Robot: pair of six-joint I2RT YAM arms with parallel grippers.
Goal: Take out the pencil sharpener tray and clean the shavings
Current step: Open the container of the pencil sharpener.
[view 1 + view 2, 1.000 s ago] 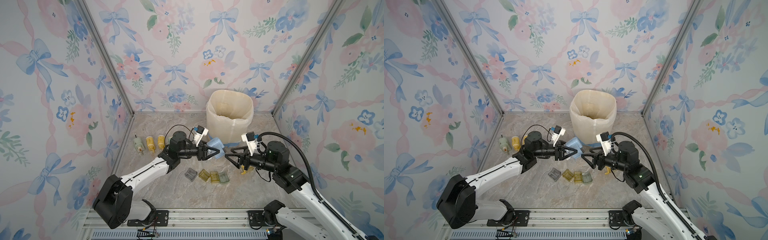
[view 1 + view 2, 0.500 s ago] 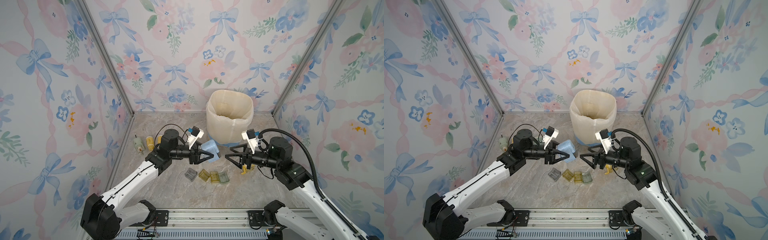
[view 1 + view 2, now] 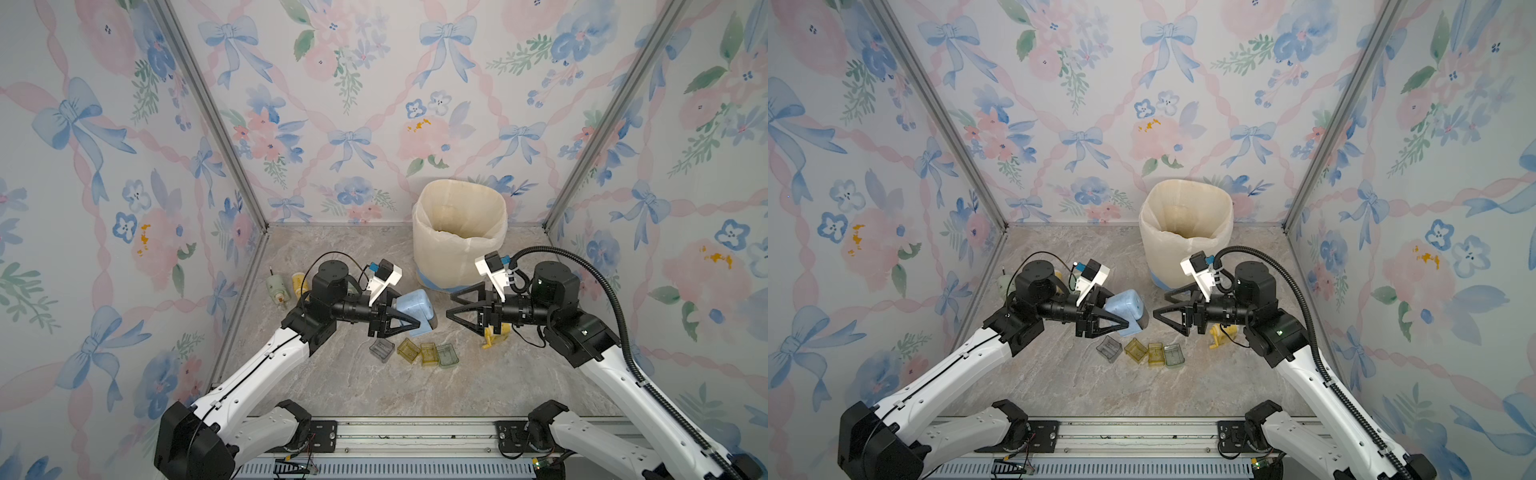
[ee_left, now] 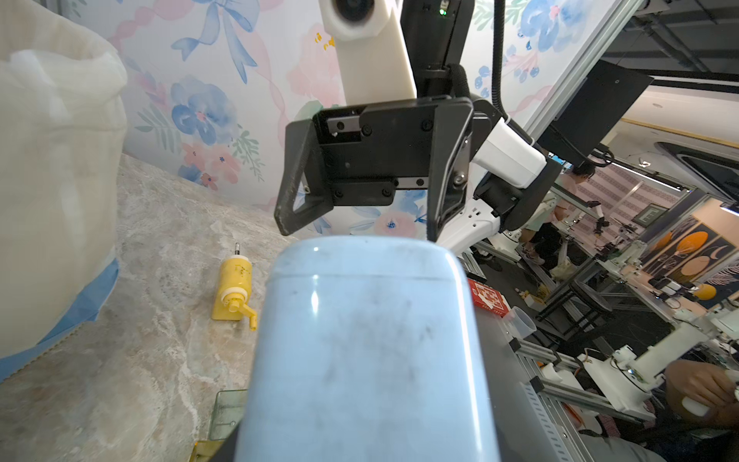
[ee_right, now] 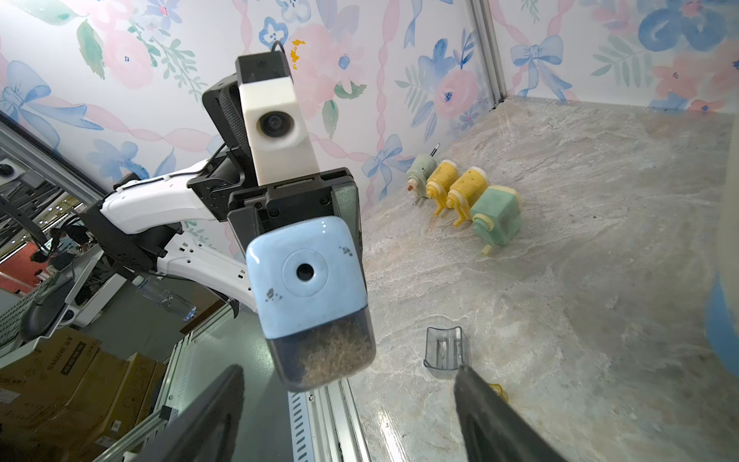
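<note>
Right wrist view: left jaws clamp the blue sharpener (image 5: 306, 276), right jaws apart; a crooked pull could spill the full tray (image 5: 328, 356)

No lettering I can read anywhere, dark print on the cardboard boxes (image 5: 60, 372) too blurred to make out, white marks on the red box (image 4: 486, 298) equally unclear.
</note>
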